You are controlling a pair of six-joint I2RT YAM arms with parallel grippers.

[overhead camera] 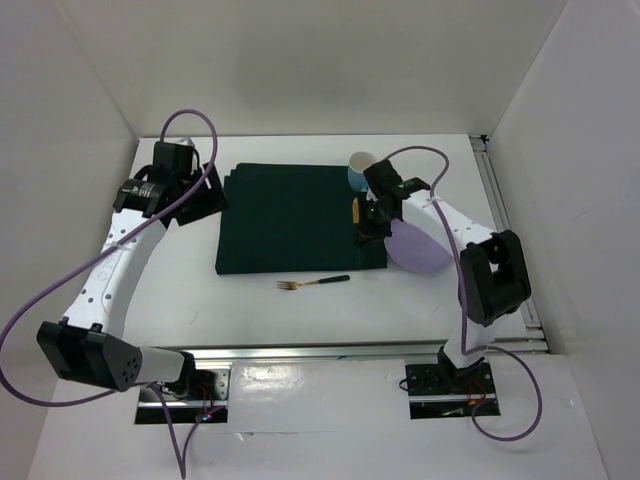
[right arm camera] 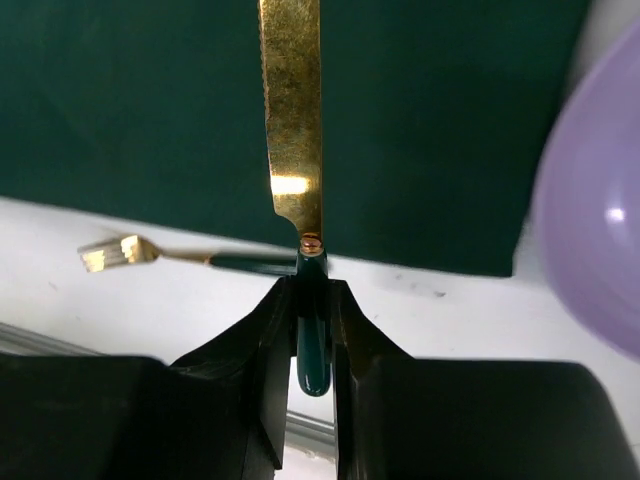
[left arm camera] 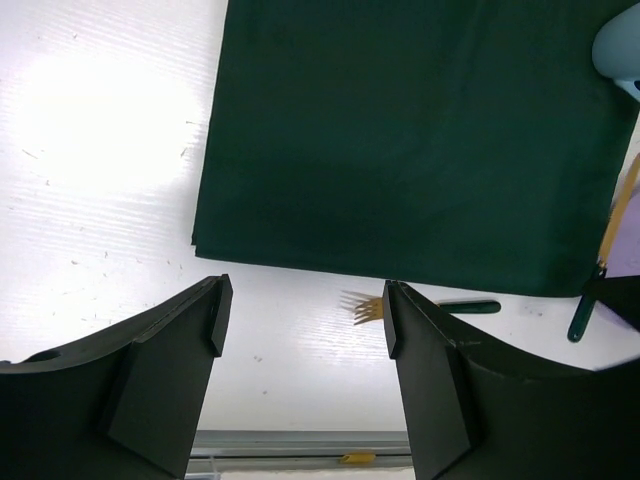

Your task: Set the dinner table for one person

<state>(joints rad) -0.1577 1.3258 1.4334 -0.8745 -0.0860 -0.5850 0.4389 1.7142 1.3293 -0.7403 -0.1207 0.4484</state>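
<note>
On the white dinner table (overhead camera: 300, 310) lies a dark green mat (overhead camera: 290, 215). My right gripper (right arm camera: 312, 290) is shut on the green handle of a knife (right arm camera: 293, 110), whose gold blade points out over the mat's right part (right arm camera: 130, 100). In the top view that gripper (overhead camera: 372, 222) hangs at the mat's right edge. A gold fork (overhead camera: 312, 283) with a green handle rests on the table just in front of the mat. My left gripper (left arm camera: 305, 300) is open and holds nothing. It sits above the table off the mat's far left corner (overhead camera: 205, 195).
A lilac plate (overhead camera: 420, 250) lies right of the mat, partly under the right arm. A light blue cup (overhead camera: 360, 170) stands at the mat's far right corner. Metal rails run along the near edge (overhead camera: 330, 350) and the right edge (overhead camera: 500, 200). White walls enclose the table.
</note>
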